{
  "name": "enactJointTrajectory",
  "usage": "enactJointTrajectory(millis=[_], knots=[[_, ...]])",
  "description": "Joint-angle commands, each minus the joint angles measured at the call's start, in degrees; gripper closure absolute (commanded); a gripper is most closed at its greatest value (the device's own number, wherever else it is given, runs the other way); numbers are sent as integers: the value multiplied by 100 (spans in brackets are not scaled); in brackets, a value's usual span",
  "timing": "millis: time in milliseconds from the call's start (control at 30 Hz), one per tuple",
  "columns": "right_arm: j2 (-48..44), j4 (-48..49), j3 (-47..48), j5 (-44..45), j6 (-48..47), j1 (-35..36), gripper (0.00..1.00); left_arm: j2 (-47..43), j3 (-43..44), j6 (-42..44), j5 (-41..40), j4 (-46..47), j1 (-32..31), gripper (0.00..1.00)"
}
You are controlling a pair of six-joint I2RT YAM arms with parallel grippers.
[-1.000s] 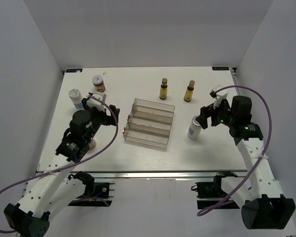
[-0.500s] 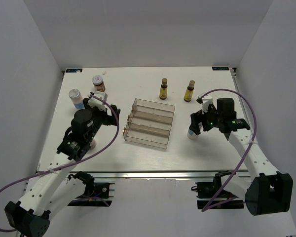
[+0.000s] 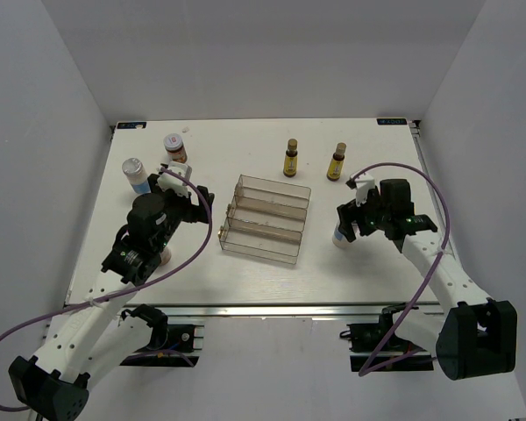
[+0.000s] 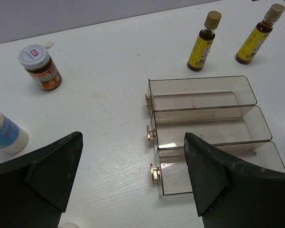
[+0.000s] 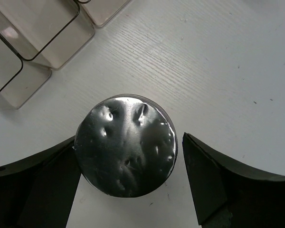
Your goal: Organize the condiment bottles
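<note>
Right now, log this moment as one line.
left claw: open, empty | right claw: open, straddling white bottle cap | rack: empty

A clear stepped rack sits about midway across the white worktop. It has three long compartments lying side by side, each with a small gold knob on one end. Plain white walls close in three sides. A tiny scrap lies towards the far left corner.

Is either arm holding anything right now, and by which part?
Nothing is held. The right gripper is open, jaws straddling the white bottle at its silver cap, one side visibly gapped. The left gripper is open, empty.
</note>
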Motion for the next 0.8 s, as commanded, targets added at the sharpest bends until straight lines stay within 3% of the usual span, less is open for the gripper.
enactJointTrajectory(millis=[0,133,333,433,467,600,767], knots=[[-23,291,100,-29,-96,26,13,-11,33,33,41,-46,0,3],[39,396,83,-204,-61,26,13,-28,33,33,41,-55,0,3],[-31,537,39,-161,-52,26,30,-46,41,33,41,-46,0,3],[-215,520,56,-231,-114,26,53,-72,41,33,41,-46,0,3],[-285,415,144,-283,-131,35,69,-72,41,33,49,-46,0,3],[-462,72,591,-459,-175,26,100,-81,41,33,76,-37,0,3],[-217,-324,1925,-732,26,201,100,-72,41,24,102,-46,0,3]])
